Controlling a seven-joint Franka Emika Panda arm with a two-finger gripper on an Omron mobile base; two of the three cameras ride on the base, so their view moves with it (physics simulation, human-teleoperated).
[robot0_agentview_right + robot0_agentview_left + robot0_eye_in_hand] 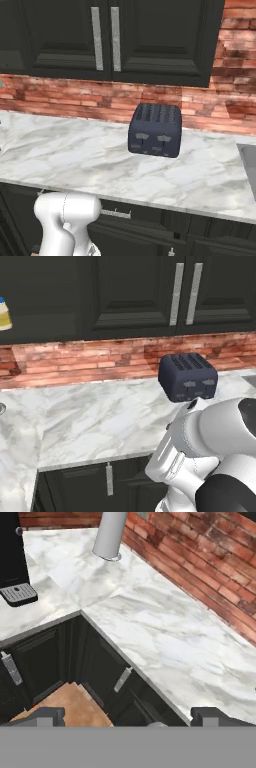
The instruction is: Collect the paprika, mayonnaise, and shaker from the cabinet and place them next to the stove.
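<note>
Step in hand looks like the opening approach: nothing is collected yet and the arm sits low in front of the tabletop (100,416), not raised toward the cabinet (135,296)

Left to right in the left base view: one mayonnaise (4,314) jar, pale yellow with a blue lid, cut by the left edge, standing up at cabinet height in a dark recess; then the cabinet doors with two silver bar handles (185,293) side by side; below, the brick backsplash (90,361); one dark toaster (188,377) on the tabletop near the wall, and the robot's white arm (200,456) at the lower right

Right base view gives the same toaster (155,130) centred under the cabinet doors (115,40), with a grey edge at far right that may be the stove, too little of it to tell

Hand view looks down over the tabletop corner (165,637): a black appliance (12,557) with a drip tray at left, a white cylindrical object (110,534) standing near the brick, and lower cupboard doors (85,667) under the edge

The gripper (129,716) has its jaws spread wide, tips well apart, nothing between them

Counts: mayonnaise one, toaster one, cylinder one, upper door handles two. Paprika and shaker cannot be counted from here

Next move, as a judgement: lift and swing the arm left and up to the recess, square the wide jaws on the mayonnaise jar, and avoid clipping the cabinet edge
</note>
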